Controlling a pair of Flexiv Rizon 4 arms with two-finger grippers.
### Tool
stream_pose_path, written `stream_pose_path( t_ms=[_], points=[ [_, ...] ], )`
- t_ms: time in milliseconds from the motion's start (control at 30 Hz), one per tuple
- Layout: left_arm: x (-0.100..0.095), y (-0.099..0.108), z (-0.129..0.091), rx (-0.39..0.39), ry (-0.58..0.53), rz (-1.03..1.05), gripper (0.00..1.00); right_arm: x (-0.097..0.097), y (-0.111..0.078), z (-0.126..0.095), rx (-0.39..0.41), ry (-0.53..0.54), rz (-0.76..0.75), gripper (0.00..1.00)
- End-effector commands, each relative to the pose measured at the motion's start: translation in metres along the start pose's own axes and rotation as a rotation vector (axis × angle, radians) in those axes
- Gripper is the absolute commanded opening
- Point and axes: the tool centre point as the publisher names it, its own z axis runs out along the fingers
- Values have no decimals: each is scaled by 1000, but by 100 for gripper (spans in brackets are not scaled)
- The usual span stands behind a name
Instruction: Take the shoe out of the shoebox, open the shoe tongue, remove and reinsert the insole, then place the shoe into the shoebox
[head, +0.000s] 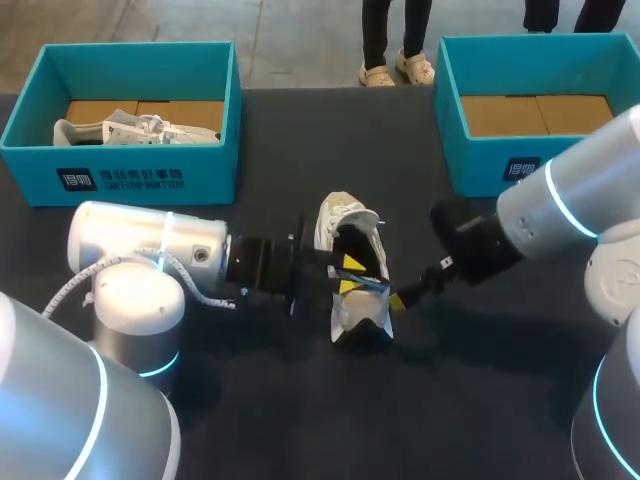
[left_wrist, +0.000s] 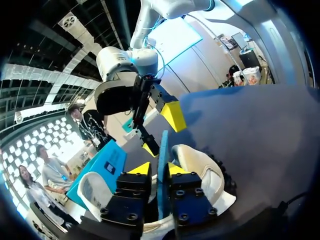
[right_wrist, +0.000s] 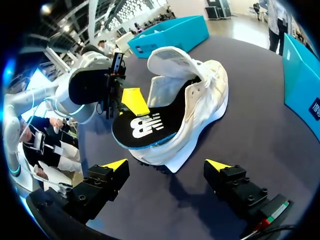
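Insole of thin black foam (right_wrist: 142, 127) looks floppy; an edge-hold suits it, and left gripper (left_wrist: 159, 169) pinches there. Right gripper (right_wrist: 166, 165) gapes empty.

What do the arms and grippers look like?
The left arm and right arm: rounded silver-white links, glowing cyan joint rings, black wrist sections. A white braided cable loops along the left one. The left gripper and right gripper: black blocky bolted fingers, wedge-shaped yellow tips.

A dark table (head: 300, 430) carries a teal shoebox (head: 140, 180) at its far left, a second teal shoebox (head: 480, 160) at far right, and a white sneaker (head: 343, 212) standing between them
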Motion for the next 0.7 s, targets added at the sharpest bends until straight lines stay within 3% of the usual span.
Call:
stream_pose_path(
  t_ms=[33,700],
  points=[
    [1,5,1,-4,10,-1,0,1,-4,1,-6,0,4,100],
    [6,26,7,-68,44,-6,0,-3,-12,-1,-2,5,15,100]
  ],
)
